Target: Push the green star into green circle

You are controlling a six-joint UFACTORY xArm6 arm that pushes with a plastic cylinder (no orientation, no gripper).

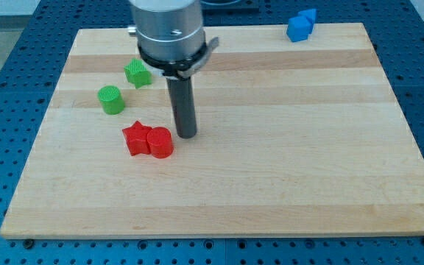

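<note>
The green star [138, 73] lies on the wooden board at the upper left. The green circle [110, 99], a short cylinder, stands just below and to the left of it, a small gap apart. My tip [186, 135] rests on the board to the lower right of both green blocks, well clear of the star. It sits close beside the right of a red circle block [160, 142].
A red star [135, 138] touches the red circle on its left. Two blue blocks [299, 25] sit at the board's top edge on the right. The wooden board [271, 147] lies on a blue perforated table.
</note>
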